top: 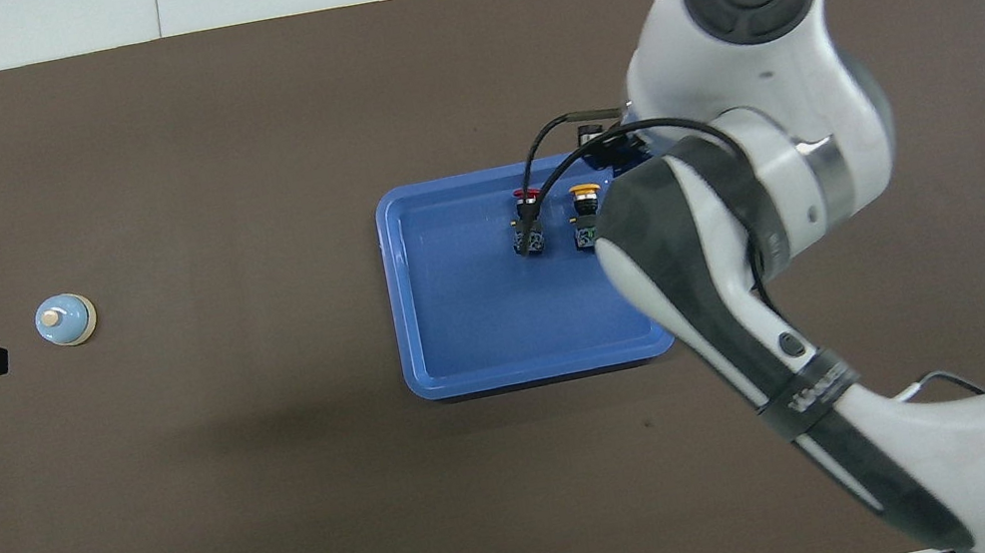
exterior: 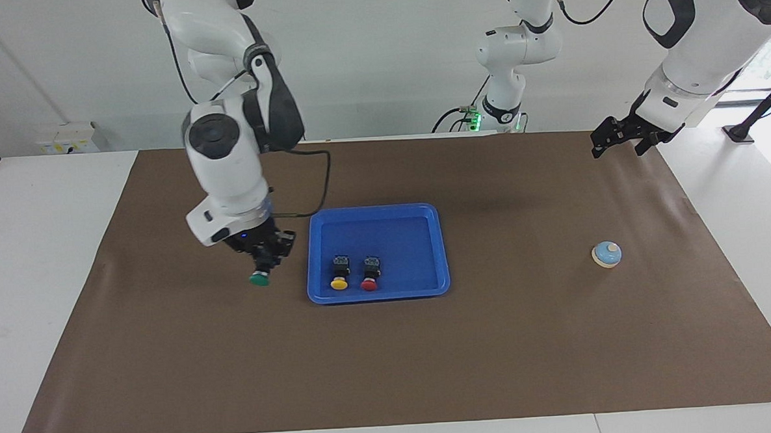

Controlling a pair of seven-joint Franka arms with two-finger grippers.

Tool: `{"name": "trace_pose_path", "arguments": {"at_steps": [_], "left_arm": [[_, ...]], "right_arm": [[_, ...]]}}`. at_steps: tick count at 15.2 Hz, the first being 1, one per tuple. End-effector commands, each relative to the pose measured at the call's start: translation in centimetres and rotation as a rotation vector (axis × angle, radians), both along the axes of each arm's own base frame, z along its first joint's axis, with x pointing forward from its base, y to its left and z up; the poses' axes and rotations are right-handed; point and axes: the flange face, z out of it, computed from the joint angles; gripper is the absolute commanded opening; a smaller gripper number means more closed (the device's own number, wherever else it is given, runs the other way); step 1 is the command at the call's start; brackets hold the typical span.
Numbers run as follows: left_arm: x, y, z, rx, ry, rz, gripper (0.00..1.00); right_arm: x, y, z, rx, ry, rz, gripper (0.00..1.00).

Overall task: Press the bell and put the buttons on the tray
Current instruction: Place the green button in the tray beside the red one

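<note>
My right gripper [exterior: 265, 261] is shut on the green button [exterior: 259, 278], cap down, over the brown mat beside the blue tray [exterior: 375, 209], toward the right arm's end. In the overhead view the arm hides this gripper and the green button. The yellow button [exterior: 339, 275] and the red button [exterior: 369, 274] lie side by side in the tray [top: 480, 319], along the side farther from the robots. The light-blue bell [exterior: 606, 254] sits on the mat toward the left arm's end. My left gripper [exterior: 618, 146] waits open and empty above the middle of the mat's end edge, apart from the bell.
A brown mat [exterior: 392, 359] covers most of the white table. The right arm's forearm [top: 716, 278] reaches over the tray's edge in the overhead view. A black cable [exterior: 312, 180] loops from the right wrist.
</note>
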Motion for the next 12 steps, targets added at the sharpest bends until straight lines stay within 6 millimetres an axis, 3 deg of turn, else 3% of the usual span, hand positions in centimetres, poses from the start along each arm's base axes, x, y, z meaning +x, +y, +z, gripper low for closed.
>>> {"name": "trace_pose_path", "arguments": {"at_steps": [1,3,5,7,9,12], "left_arm": [[-0.2,0.1,0.6,0.002,0.004,0.003,1.00],[-0.2,0.1,0.6,0.002,0.004,0.003,1.00],[-0.2,0.1,0.6,0.002,0.004,0.003,1.00],[-0.2,0.1,0.6,0.002,0.004,0.003,1.00],[-0.2,0.1,0.6,0.002,0.004,0.003,1.00],[-0.2,0.1,0.6,0.002,0.004,0.003,1.00]], "right_arm": [[-1.1,5.7,-1.4,0.031,-0.027,-0.036,0.00],[-2.1,9.7,-4.1,0.050,-0.048,-0.046,0.00],[-2.0,11.5,-6.7,0.078,-0.078,-0.069,0.00],[-1.5,12.7,-9.2,0.111,-0.107,-0.079,0.00],[-1.3,12.6,-10.2,0.126,-0.127,-0.082,0.00],[-1.8,13.0,-13.3,0.130,-0.137,-0.065,0.00]]}}
